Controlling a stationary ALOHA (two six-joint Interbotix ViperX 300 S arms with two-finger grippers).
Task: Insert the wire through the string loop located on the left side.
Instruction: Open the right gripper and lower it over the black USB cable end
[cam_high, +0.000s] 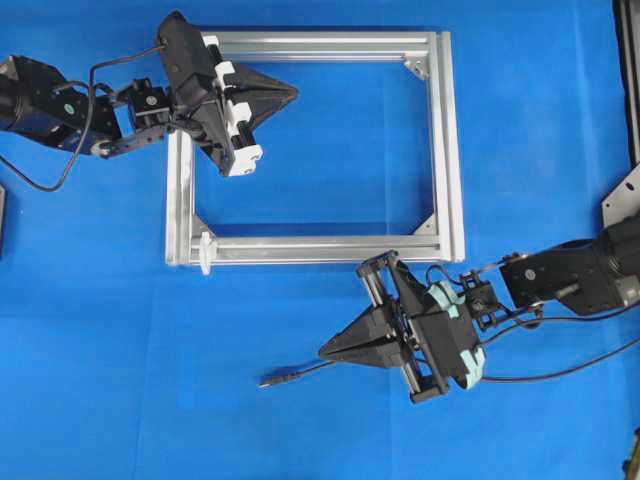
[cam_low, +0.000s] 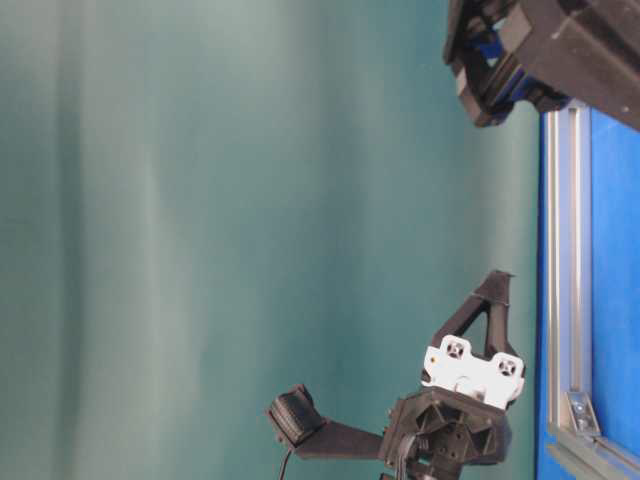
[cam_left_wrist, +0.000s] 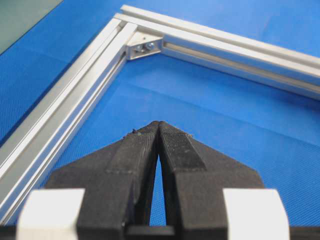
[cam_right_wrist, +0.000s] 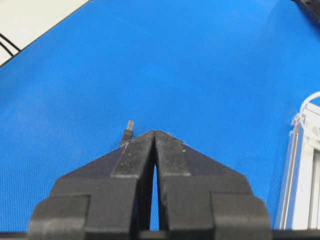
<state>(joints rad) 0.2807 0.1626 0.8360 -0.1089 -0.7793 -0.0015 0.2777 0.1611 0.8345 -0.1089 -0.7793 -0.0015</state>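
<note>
Nothing is done yet: both my jaws are closed and empty. My right gripper (cam_high: 330, 350) hangs over the wire (cam_high: 300, 375) lying on the desk, its plug at five o'clock from the loop (cam_high: 206, 250); my left gripper (cam_high: 290, 93) hovers inside the frame (cam_high: 450, 140).

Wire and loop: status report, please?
Left gripper and right gripper shut, empty. Wire on cloth, unthreaded. String loop unobstructed.
</note>
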